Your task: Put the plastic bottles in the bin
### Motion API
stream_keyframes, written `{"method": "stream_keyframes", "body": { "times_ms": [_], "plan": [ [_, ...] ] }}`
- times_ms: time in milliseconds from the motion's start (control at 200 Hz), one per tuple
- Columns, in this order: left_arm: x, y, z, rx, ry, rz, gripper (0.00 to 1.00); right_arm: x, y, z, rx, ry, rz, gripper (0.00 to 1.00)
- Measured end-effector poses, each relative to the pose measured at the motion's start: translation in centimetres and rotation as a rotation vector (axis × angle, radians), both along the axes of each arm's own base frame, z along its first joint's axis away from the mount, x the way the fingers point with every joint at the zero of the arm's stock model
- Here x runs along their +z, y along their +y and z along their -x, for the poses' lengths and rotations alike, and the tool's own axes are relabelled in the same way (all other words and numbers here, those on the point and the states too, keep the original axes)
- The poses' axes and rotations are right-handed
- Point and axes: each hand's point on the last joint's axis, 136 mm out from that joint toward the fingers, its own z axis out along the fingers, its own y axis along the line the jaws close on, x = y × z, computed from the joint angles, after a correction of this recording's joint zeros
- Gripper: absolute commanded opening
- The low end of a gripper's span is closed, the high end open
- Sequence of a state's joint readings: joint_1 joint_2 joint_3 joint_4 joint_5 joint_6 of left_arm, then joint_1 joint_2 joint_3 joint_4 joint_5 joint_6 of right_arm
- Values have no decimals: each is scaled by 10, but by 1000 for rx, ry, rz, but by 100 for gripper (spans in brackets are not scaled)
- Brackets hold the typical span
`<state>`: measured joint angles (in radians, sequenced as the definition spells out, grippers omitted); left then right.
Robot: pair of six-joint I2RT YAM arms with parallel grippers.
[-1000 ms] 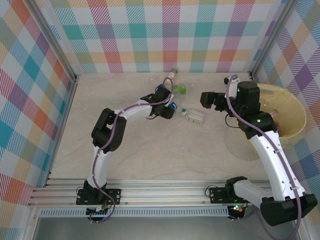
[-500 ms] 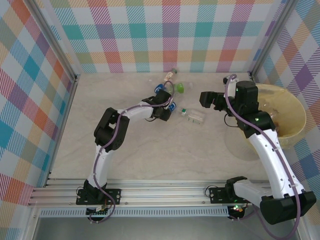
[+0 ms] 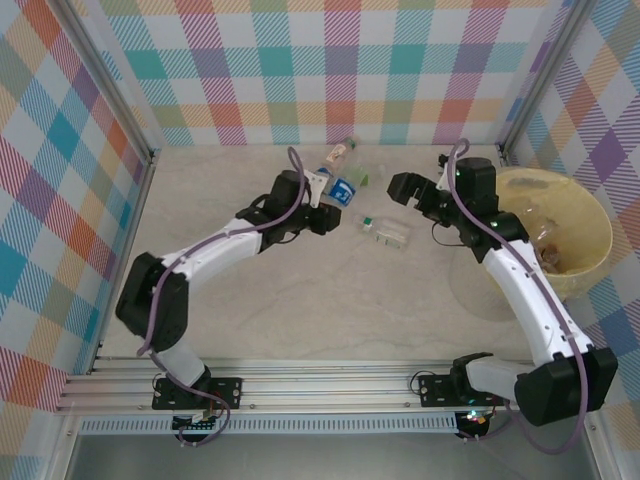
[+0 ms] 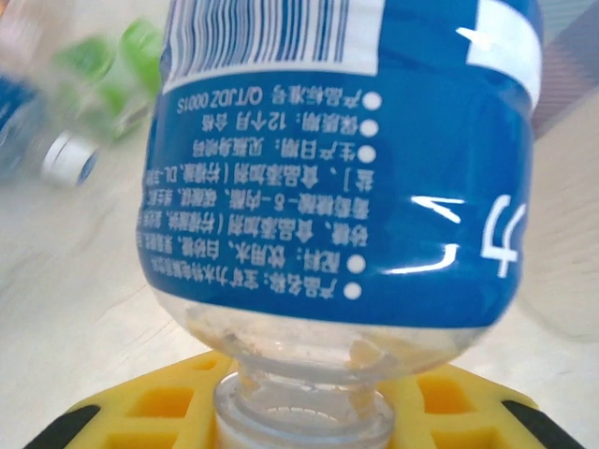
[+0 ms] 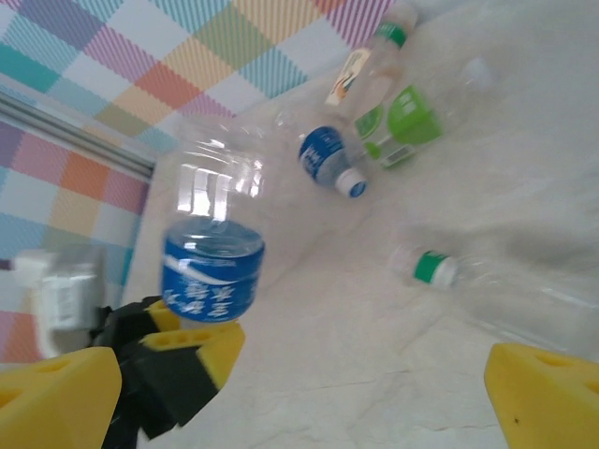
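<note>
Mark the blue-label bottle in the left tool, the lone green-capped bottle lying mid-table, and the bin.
blue-label bottle [image 4: 393,187], left wrist view, its blue label
lone green-capped bottle [image 3: 390,234], top external view, its clear body
bin [image 3: 585,212], top external view, its inner wall

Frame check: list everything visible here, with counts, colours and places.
Held bottle: one, blue label, gripped by its neck.
Loose bottles: four countable, table's far middle: blue label with white cap, green label, beige label, clear with green cap.
Bin: one, pale yellow, far right; contents too unclear to count.
Table: one, pale marbled.
Walls: pastel check, around three sides.
Left end effector: yellow fingers, shut on the held bottle.
Right end effector: yellow fingers, open, empty.
</note>
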<state>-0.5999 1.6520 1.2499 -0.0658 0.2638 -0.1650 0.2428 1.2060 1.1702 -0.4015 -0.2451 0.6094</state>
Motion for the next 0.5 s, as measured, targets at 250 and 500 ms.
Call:
{"method": "stream_keyframes", "body": {
  "times_ms": [250, 500],
  "plan": [
    [41, -26, 23, -131, 9, 187, 17, 19, 32, -12, 113, -44, -200, 100],
    [57, -53, 45, -260, 51, 290, 17, 34, 39, -19, 144, -110, -240, 100]
  ]
}}
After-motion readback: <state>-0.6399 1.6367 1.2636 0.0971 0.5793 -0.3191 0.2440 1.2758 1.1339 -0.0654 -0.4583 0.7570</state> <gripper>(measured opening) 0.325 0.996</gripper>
